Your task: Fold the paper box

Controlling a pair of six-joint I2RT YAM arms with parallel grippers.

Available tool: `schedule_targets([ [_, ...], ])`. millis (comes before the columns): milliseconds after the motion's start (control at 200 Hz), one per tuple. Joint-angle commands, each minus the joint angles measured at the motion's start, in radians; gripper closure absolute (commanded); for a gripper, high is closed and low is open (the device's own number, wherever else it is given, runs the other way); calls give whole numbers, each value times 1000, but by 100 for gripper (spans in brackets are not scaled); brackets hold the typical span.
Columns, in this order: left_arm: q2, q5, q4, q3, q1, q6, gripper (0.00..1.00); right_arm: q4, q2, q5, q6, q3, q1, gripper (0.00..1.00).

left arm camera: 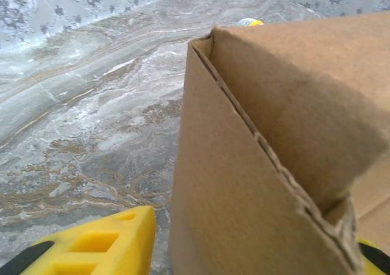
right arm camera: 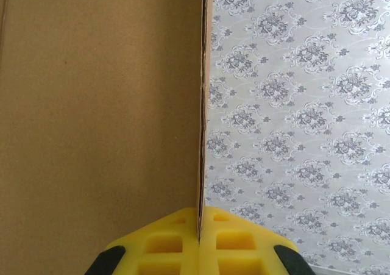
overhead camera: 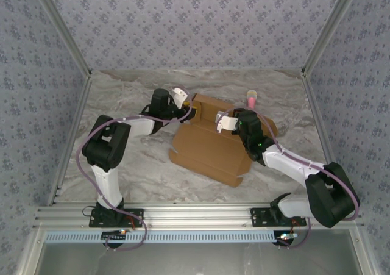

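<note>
Presently, the paper box (overhead camera: 207, 147) lies partly folded in the middle of the marbled tabletop (overhead camera: 134, 165), with its broad brown panel flat toward the near edge and its far walls raised. We note both arms reaching in from either side to the far half of the box. The right hand (right arm camera: 199, 232) is clenched on the paper box. In the right wrist view its two yellow fingers (right arm camera: 164, 244) meet on the thin edge of an upright cardboard panel, with the patterned enclosure wall (right arm camera: 298, 122) beyond. The left hand (left arm camera: 256, 235) straddles a raised corner wall at the box's far left. Its jaws stand apart: one finger is just beside the outer cardboard face, with a sliver of tabletop showing between them, and the other barely shows past the fold at lower right. We read this hand as released, not pinching; whether the far finger touches the cardboard we cannot tell. A small pink stick (overhead camera: 250, 97) sits on the tabletop near the box's far right corner.
</note>
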Motion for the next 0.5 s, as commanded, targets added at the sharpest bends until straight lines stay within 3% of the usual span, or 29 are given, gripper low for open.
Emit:
schedule_targets([
  [0, 15, -127, 85, 9, -14, -36, 57, -67, 15, -21, 24, -16, 7, 100],
  [255, 40, -254, 87, 33, -54, -33, 57, -70, 19, -24, 36, -14, 7, 100],
  [495, 63, -422, 54, 58, -91, -36, 65, -69, 20, -27, 47, -14, 2, 100],
])
